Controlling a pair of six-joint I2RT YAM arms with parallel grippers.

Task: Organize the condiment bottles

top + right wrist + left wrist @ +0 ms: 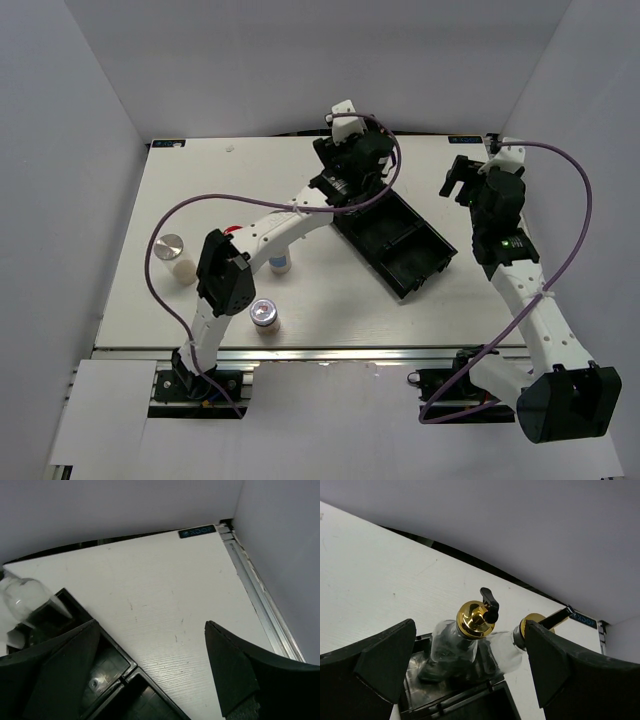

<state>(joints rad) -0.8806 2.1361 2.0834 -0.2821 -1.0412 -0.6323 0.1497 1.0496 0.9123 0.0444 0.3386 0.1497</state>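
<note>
Two tall clear glass bottles with gold pourer tops stand side by side in the end compartment of the black tray (445, 692). In the left wrist view, the left bottle (454, 642) is in full view, and the right bottle (506, 652) has its top partly behind my finger. My left gripper (469, 632) is open above them, one finger on each side, touching neither; in the top view it (350, 165) hides them. My right gripper (151, 630) is open and empty over bare table beside the tray's corner (120, 665). Silver-capped shakers (176, 256) (265, 317) stand at the left. A third small bottle (280, 263) and a red lid (233, 230) peek from behind the left arm.
The black tray (400, 245) lies diagonally at the table's middle right, its near compartments empty. One glass bottle (22, 597) shows at the left edge of the right wrist view. White walls close the back and sides. My right gripper (462, 182) is right of the tray.
</note>
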